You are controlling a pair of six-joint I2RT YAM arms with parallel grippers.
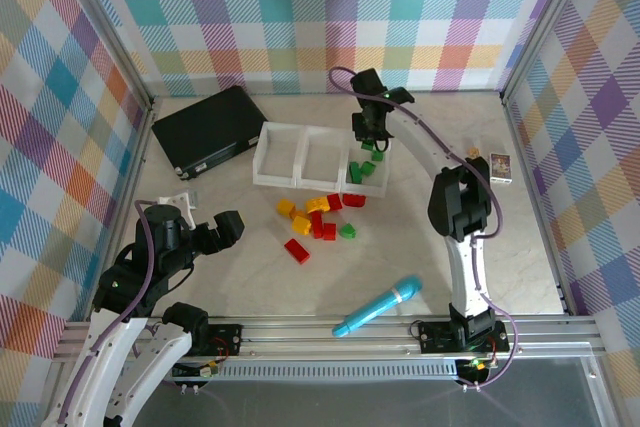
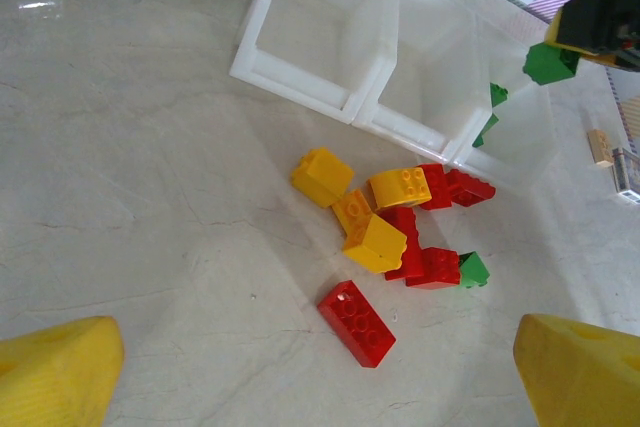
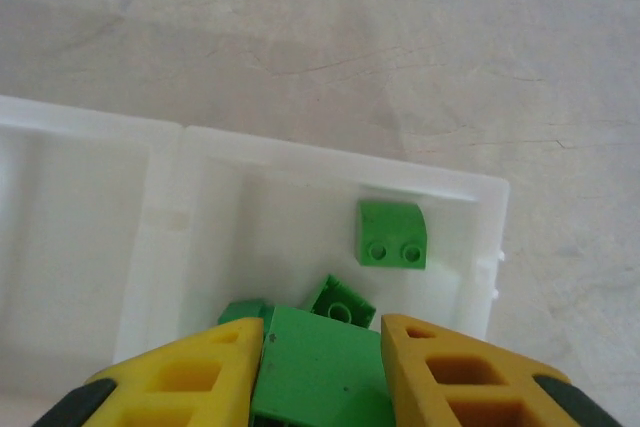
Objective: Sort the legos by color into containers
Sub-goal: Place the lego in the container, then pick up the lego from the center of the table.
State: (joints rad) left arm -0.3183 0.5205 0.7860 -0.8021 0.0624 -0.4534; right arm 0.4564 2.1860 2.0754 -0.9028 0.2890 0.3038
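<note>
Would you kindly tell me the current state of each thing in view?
Right gripper: opening around a green brick.
Left gripper: open, empty.
Right compartment: holds green bricks.
Middle compartment: empty.
Left compartment: empty.
Red and yellow bricks: loose on the table.
Black case: closed.
Blue stick: lying flat.

1. Four yellow studded plastic bricks (image 2: 322, 176).
2. Five red studded plastic bricks (image 2: 356, 322), as far as the huddle allows a count.
3. Five green studded plastic bricks (image 3: 390, 234), one partly hidden.
4. Three square compartments (image 2: 320, 27) in one white plastic tray (image 1: 303, 185).
5. One flat black case (image 1: 208, 129).
6. One long blue stick (image 1: 377, 306).
</note>
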